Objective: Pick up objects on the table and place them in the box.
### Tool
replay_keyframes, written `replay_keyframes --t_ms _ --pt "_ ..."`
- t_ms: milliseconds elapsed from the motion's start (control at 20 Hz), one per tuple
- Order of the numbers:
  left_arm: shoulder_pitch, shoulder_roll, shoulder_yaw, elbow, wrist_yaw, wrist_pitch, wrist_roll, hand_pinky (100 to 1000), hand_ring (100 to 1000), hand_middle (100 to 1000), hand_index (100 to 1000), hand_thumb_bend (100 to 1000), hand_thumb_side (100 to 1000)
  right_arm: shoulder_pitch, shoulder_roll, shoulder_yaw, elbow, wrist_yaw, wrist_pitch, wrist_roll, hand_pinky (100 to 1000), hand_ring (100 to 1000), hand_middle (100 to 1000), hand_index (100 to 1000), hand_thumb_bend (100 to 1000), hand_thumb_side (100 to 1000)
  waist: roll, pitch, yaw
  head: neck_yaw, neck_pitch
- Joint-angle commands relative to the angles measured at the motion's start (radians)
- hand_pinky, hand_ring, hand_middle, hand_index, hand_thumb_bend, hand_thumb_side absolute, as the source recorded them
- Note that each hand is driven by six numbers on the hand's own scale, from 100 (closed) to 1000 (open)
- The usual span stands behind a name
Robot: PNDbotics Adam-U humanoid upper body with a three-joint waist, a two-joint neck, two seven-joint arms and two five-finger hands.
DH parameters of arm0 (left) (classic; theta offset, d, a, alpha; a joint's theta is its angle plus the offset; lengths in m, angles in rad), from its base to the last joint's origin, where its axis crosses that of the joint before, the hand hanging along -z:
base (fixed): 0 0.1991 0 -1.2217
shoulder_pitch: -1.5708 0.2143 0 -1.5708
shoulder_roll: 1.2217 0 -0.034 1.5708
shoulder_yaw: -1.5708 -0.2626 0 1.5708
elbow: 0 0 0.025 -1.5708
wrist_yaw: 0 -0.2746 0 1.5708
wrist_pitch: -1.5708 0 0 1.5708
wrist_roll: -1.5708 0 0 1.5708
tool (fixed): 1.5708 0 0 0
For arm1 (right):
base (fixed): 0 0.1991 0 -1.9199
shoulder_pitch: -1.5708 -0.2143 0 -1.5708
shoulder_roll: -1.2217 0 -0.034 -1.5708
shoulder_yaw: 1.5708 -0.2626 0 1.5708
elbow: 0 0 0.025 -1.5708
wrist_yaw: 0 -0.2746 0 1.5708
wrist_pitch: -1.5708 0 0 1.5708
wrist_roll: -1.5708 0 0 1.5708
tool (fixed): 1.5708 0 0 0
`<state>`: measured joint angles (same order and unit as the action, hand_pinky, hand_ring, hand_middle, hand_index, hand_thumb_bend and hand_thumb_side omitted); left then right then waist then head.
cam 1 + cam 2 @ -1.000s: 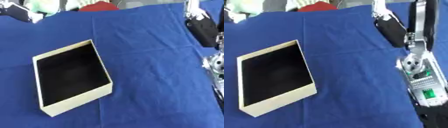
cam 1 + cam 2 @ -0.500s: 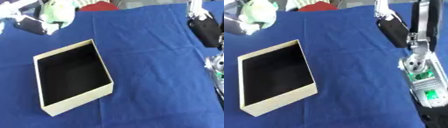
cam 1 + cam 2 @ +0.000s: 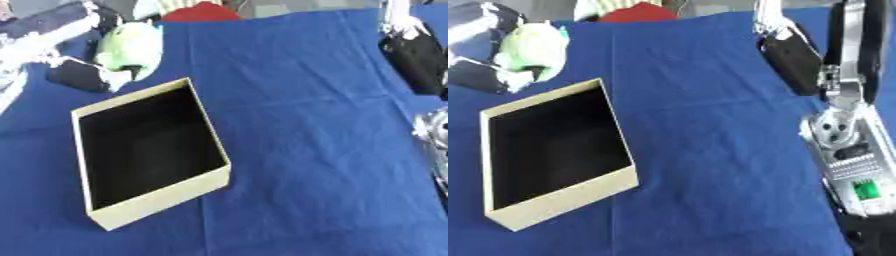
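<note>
A: What is seen at upper left?

B: The left hand [image 3: 83, 75] is seen entering from the upper left, blurred, with its fingers wrapped round a pale green object [image 3: 129, 46]. The object is rounded and soft-looking; nothing finer can be made out. It is held above the blue cloth [image 3: 297, 125], just beyond the far corner of the box [image 3: 157, 197].

A: And the box itself?

B: An open, cream-walled box with a black inside is noted, set askew on the cloth at left of centre. Nothing can be seen lying in it. The green object is not over the opening; it is held beside the far rim, toward the view's upper left.

A: The right side?

B: The right arm [image 3: 846, 150] is seen along the right edge in the right eye view, silver and black, with a small green patch low on it. A black part [image 3: 789, 55] is seen at upper right, above the cloth and well apart from the box. Whether this is the right hand, and how its fingers are set, cannot be told.

A: Anything else recorded?

B: A red thing [image 3: 199, 11] is seen at the far edge of the cloth, partly cut off by the frame. No loose objects are made out on the cloth near the box.
</note>
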<state>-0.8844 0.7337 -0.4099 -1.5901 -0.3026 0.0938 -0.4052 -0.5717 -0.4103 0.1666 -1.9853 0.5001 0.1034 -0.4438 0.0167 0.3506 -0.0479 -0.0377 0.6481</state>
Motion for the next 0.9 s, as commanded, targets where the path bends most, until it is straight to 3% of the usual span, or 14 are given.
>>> replay_keyframes --t_ms 50,600,900 --pt "-0.002 0.001 0.003 -0.026 0.012 0.007 -0.003 282 517 604 718 100 324 -0.010 -0.009 -0.008 -0.015 0.002 0.000 -0.004 924 769 721 877 100 571 -0.001 -0.023 0.001 0.002 0.008" --pt "0.021 -0.033 -0.025 -0.037 -0.051 -0.024 -0.031 282 516 599 708 100 324 -0.008 -0.005 -0.008 -0.015 0.001 -0.001 -0.007 925 769 721 877 100 572 -0.003 -0.023 0.002 0.002 0.006" --pt "-0.005 -0.012 -0.040 -0.110 -0.143 -0.062 -0.023 289 526 599 682 100 288 0.006 -0.008 -0.010 -0.015 0.002 0.000 -0.012 926 768 721 878 100 575 0.004 -0.032 0.015 -0.006 0.011"
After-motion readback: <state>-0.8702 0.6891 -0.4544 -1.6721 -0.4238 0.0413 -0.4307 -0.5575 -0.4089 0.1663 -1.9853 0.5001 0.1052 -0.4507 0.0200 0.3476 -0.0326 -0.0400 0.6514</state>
